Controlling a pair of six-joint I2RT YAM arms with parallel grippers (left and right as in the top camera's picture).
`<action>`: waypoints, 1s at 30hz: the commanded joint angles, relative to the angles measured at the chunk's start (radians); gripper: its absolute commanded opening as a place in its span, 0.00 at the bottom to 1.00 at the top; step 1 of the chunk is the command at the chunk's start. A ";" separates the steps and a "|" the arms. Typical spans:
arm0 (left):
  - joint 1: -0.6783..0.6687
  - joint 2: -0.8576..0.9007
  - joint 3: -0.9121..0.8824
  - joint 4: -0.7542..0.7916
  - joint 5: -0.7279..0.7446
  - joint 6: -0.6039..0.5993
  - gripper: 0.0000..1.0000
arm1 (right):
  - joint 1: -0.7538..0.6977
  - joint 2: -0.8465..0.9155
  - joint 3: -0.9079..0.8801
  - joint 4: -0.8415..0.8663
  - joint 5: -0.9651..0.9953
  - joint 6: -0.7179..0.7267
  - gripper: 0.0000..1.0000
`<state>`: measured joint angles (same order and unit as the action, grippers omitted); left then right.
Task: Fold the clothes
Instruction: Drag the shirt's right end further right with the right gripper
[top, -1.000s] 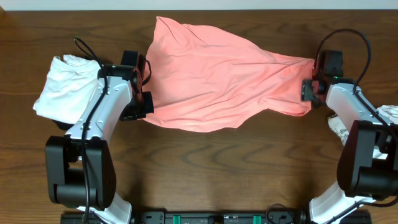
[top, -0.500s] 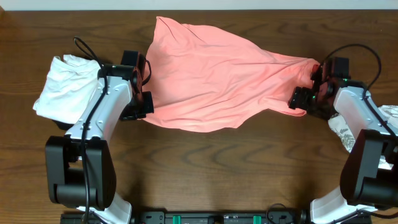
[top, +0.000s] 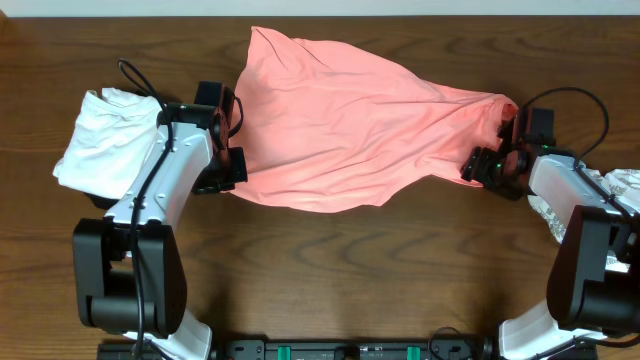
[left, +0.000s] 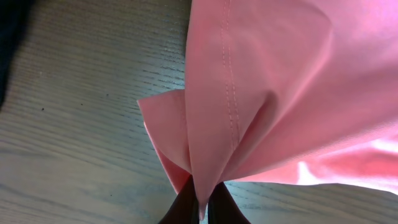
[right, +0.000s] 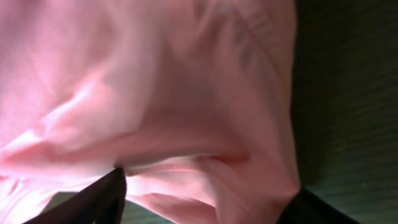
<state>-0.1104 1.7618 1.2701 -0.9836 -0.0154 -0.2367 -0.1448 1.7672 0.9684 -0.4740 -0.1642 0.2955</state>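
The left gripper (left: 202, 208) is clamped on the clothes (top: 340, 130). Its wrist view shows two dark fingertips together at 6 o'clock, pinching a folded corner, with a double-stitched hem running up from them. The overhead view hides that pinch and shows only the gripper (top: 230, 150) at the garment's 9 o'clock edge.

The right gripper (right: 208, 193) has its fingers apart, one at 7 o'clock and one at 5 o'clock in its wrist view. The garment's narrow end is bunched between them; whether they press it I cannot tell. From overhead that end sits at 3 o'clock.

The salmon-pink fabric is soft and matte. It lies in long ripples on the dark wood-grain table (top: 350, 260), wide toward 10 o'clock and tapering toward 3. A crumpled white garment (top: 105, 145) lies at the table's 9 o'clock side.
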 joint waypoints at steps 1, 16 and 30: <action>0.000 0.003 0.005 -0.003 -0.019 -0.009 0.06 | -0.005 -0.014 -0.007 0.006 0.054 0.050 0.61; 0.000 0.003 0.005 -0.004 -0.019 -0.009 0.06 | -0.013 -0.015 -0.006 0.032 0.113 0.066 0.01; 0.000 0.003 0.005 -0.004 -0.019 -0.009 0.06 | -0.249 -0.060 0.099 -0.028 -0.004 -0.016 0.01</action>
<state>-0.1135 1.7618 1.2701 -0.9874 -0.0120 -0.2367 -0.3695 1.7313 1.0412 -0.4854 -0.1360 0.3176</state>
